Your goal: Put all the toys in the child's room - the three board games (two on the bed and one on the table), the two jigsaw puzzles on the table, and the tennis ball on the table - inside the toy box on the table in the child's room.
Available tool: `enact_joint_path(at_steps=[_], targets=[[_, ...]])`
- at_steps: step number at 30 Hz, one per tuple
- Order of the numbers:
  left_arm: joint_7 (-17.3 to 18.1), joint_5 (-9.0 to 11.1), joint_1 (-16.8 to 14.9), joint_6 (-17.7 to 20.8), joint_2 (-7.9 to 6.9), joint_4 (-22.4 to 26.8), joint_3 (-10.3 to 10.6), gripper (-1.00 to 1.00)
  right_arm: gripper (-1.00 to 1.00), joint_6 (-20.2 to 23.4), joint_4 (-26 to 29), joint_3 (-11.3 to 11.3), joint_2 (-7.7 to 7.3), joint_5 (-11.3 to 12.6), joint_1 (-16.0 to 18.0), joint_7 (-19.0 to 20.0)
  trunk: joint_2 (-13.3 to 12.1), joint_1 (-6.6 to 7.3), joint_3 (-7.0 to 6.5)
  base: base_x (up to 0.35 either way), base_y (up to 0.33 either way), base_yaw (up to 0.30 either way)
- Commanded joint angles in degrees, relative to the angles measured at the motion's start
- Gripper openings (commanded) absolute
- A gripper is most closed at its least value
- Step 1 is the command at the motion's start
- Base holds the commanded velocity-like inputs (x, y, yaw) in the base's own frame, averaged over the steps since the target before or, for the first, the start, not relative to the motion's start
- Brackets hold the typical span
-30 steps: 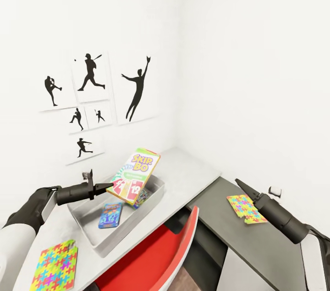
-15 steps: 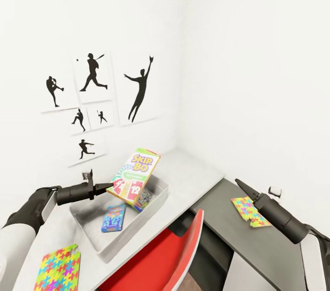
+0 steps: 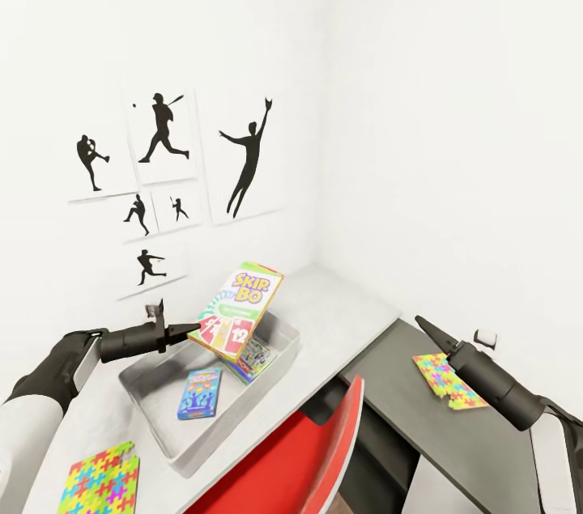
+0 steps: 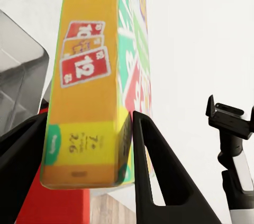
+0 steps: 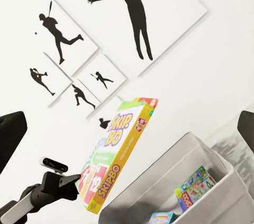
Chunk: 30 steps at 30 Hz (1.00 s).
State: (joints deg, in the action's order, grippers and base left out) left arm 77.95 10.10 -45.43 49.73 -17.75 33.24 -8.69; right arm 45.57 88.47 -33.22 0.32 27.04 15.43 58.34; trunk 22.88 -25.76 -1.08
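The SKIP-BO box (image 3: 238, 309) hangs tilted above the toy box (image 3: 162, 417), pinched by the left hand (image 3: 193, 328) at its 8 o'clock corner. The right hand (image 3: 421, 323) is empty, its fingers spread wide.

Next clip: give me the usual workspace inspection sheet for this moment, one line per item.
Surface: pale grey table in the corner, a darker section to the right.
Job's things: SKIP-BO box held tilted above the toy box; small blue game and a busy-covered game lie inside it; one jigsaw puzzle left of the box, another jigsaw puzzle on the darker section. Tennis ball: nothing seen.
Clutter: nothing seen.
Grippers: left gripper shut on the SKIP-BO box; right gripper open, holding nothing.
Cables: nothing seen.
Surroundings: red chair at the table; black sports silhouettes on the white wall.
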Motion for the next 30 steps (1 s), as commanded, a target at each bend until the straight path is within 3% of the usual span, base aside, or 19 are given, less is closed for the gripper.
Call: enact_joint_path(at_steps=[1, 30], targets=[[0.06, 0.15, -0.01, 0.55, -0.01, -0.02, -0.02, -1.00, 1.00, 0.31, -0.06, -0.09, 0.03, 0.12, 0.03, 0.09, 0.04, -0.02, 0.02, 0.026, 0.000, 0.000], [0.57, 0.18, -0.01, 0.88, -0.71, -0.05, -0.65, -1.00, 1.00, 0.31, -0.19, -0.09, -0.22, 0.12, 0.03, 0.11, 0.04, -0.02, 0.02, 0.030, 0.003, 0.000]])
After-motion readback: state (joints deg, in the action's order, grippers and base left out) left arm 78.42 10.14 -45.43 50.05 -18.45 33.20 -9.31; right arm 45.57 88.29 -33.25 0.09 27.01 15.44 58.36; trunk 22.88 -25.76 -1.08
